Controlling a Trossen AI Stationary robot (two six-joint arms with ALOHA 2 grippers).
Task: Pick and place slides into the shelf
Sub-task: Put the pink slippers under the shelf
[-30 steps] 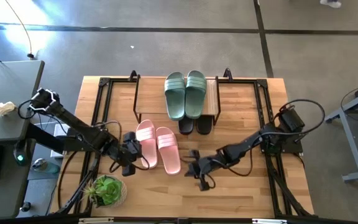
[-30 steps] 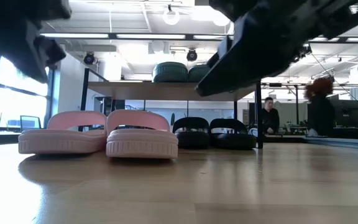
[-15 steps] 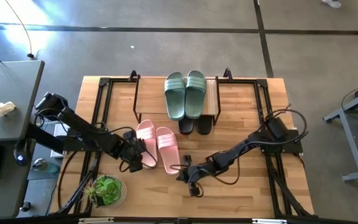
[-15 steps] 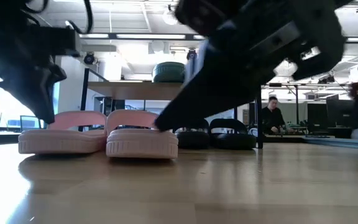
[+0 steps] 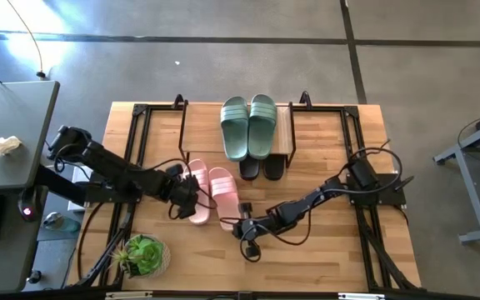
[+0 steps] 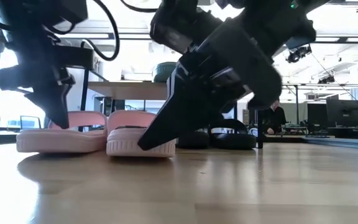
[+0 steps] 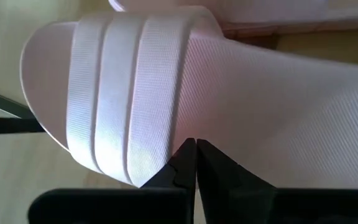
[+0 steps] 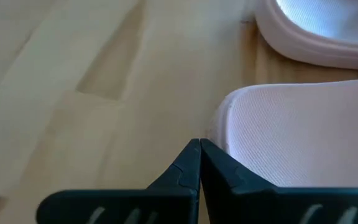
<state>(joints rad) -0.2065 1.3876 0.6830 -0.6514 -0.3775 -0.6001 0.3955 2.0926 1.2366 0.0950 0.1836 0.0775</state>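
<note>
The two light pink slides lie side by side on the tabletop, the left one and the right one, soles down; they also show in the low view. My left gripper is shut, its tips at the left pink slide. My right gripper is shut, its tips at the near end of the right pink slide. The sage green slides lie on the shelf's plank top. The black slides stand under the shelf, their near ends showing. My left gripper meets the left pink slide with its shut fingertips on the footbed, right beside the ribbed strap's edge. The fingers slant down from the table's left. The slide lies flat on the table. My right gripper meets the right pink slide with its shut fingertips at the heel end's rim. The fingers come low and slanting from the table's near right. The slide lies flat on the table.
A potted green plant stands at the table's near left corner. Black frame rails run along the table's left and right sides. A person is in the room far behind the table.
My left gripper has gone toward the table's far side and down onto the left pink slide. My right gripper has gone toward the table's left, low over the wood, up to the right pink slide's near end.
</note>
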